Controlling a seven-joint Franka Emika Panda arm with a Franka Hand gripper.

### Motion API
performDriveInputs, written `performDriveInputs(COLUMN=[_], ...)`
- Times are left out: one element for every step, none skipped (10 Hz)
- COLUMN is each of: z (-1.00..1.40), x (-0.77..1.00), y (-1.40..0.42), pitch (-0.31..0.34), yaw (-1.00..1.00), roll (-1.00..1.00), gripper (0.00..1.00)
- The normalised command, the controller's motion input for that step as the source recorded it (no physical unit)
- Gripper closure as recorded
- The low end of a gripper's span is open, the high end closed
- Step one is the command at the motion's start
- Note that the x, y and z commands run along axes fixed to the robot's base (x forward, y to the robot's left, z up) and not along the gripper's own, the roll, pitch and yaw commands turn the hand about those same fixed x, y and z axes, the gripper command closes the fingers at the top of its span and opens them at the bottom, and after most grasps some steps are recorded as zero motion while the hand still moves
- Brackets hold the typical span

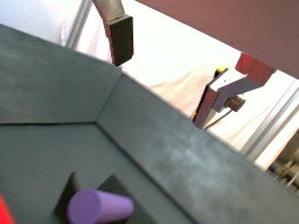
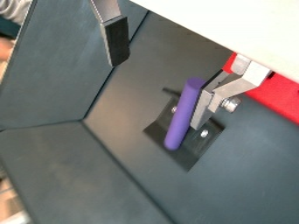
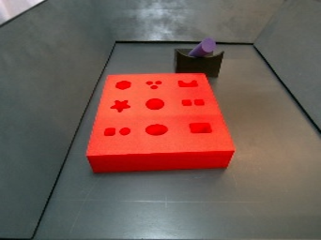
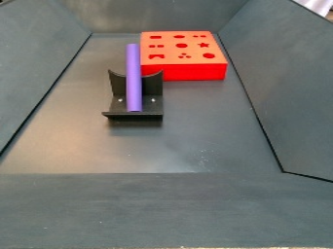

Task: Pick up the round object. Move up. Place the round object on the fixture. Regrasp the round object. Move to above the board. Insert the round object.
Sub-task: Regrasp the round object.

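Purple peg [image 4: 131,78] is lying on the fixture [image 4: 134,102], leaning in the notch. Its long axis runs up the bracket, lower end at the base plate, upper end past the top of the block. In a side view the peg [image 3: 204,45] sticks out above the fixture [image 3: 200,62], just behind the far edge of the red board [image 3: 157,122]. Peg and board are apart, not touching.

Hand [image 2: 163,57] is above the fixture and clear of the peg, nothing between the fingers. Both wrist views show one silver finger with a dark pad [image 1: 121,39] and the other finger [image 2: 222,96] well apart from it, so the hand is open wide. It's out of frame in both side views.

Placement on the fixture looks done; my read is that regrasp is next.

Key relation: in a wrist view the peg [image 2: 180,114] sits below the hand, just beside one finger rather than centred in the gap. Its long axis runs roughly across the line between the fingers, so closing direction looks about right. The hand probably needs a sideways shift to centre the peg before descending.

Risk, as I judge it: an off-centre descent lands that finger on the peg and rolls it off the notch.

Board holes [image 4: 181,53] are all unoccupied.
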Motion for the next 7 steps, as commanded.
performDriveInputs(z=[-0.01,-0.01,0.0,0.0,-0.01,-1.0,-1.0], x=[0.1,0.1,0.09,0.08,0.08,0.03,0.03], y=[-0.05,-0.05,-0.04,-0.04,-0.05,0.05,0.05], pitch=[0.164,0.136,0.101,0.054,0.022,0.099,0.088], yaw=[0.2,0.21,0.22,0.22,0.21,0.12,0.11], roll=[0.54,0.36,0.24,0.18,0.16,0.22,0.21], gripper=[0.0,0.0,0.0,0.0,0.0,0.0,0.0])
